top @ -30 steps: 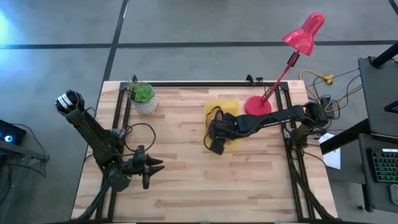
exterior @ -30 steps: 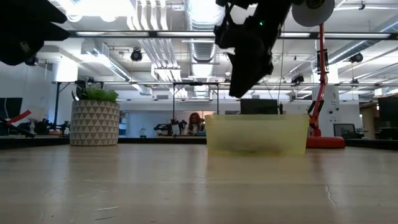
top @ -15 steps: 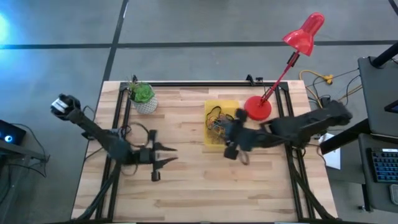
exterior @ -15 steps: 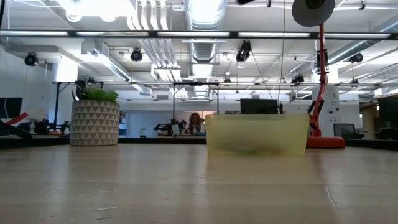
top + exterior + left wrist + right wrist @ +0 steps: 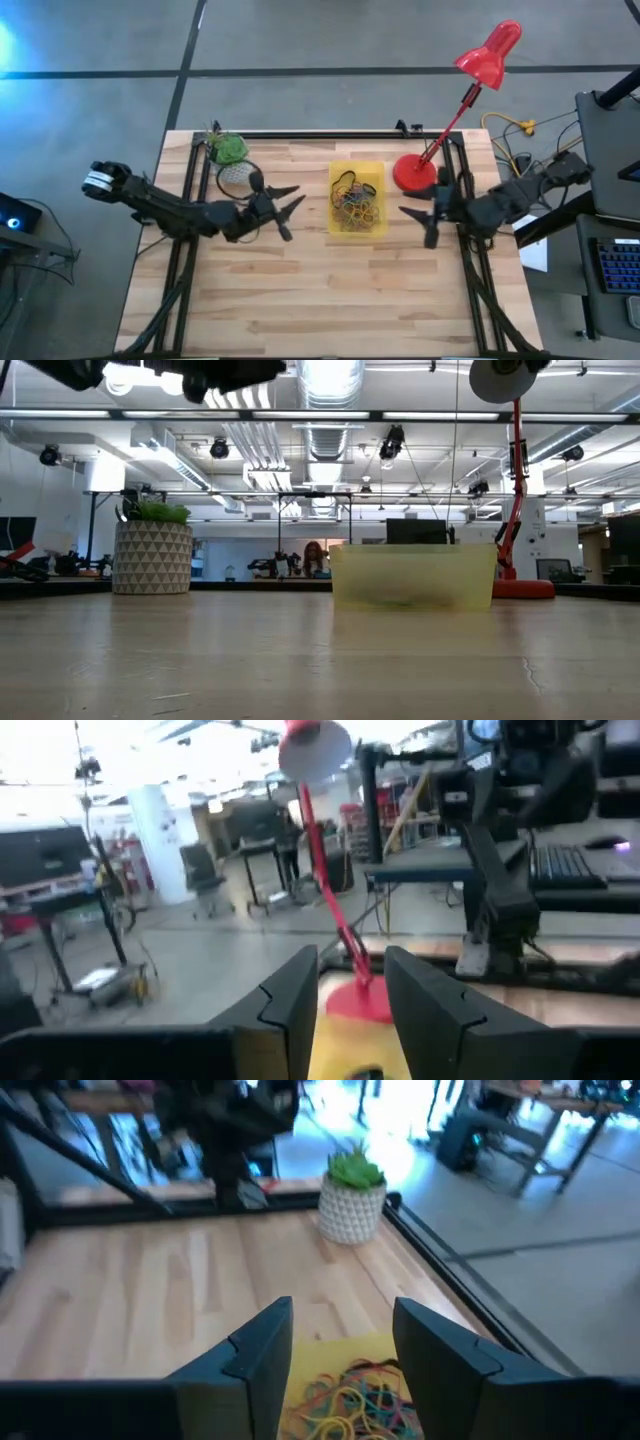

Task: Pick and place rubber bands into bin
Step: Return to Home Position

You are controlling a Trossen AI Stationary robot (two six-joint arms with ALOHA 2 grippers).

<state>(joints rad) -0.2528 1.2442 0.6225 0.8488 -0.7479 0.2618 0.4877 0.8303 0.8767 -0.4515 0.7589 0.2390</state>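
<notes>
Rubber bands [image 5: 358,207] lie heaped inside the yellow bin [image 5: 365,171].

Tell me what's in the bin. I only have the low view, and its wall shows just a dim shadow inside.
Observer: From above, the bin holds a tangled heap of rubber bands in yellow, red, blue and green.
Operator: Good. Where are the grippers? I only catch something dark along my top edge.
Observer: They flank the bin above the table. The left gripper is on the side of the plant pot and the right gripper is on the side of the red lamp base. Both are open with nothing between the fingers.
</notes>
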